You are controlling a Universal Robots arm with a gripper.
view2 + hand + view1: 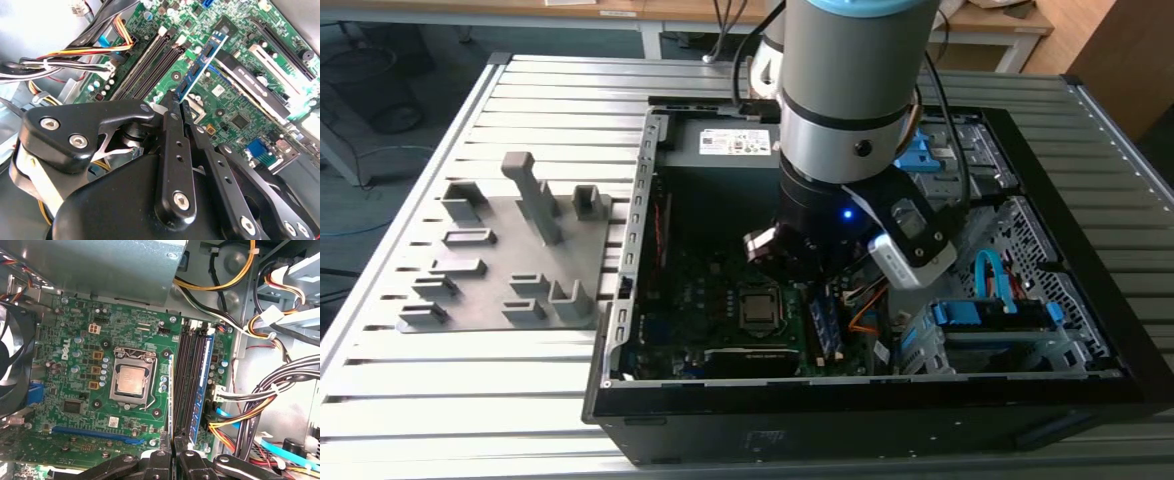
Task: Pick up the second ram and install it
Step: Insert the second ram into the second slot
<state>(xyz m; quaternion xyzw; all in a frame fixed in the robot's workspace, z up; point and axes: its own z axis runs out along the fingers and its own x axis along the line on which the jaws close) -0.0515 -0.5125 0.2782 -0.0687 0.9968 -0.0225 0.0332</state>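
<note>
My gripper (177, 100) is shut on the second ram (201, 66), a thin blue stick that juts out edge-on from the fingertips. In the first wrist view the second ram (171, 390) hangs as a narrow line over the motherboard (75, 385), with the gripper (173, 444) at its end. It lies along the black memory slots (187, 385), on their processor side. Another blue stick (206, 385) sits seated in the outermost slot. In the exterior view the gripper (807, 278) is down inside the open computer case (1067, 390), just above that seated stick (825, 322).
The processor socket (131, 379) lies beside the slots. Bundles of coloured cables (260, 405) run close along the slots' other side. A drive cage with blue brackets (987, 315) fills one end of the case. A grey fixture plate (507, 250) lies on the slatted table at the exterior view's left.
</note>
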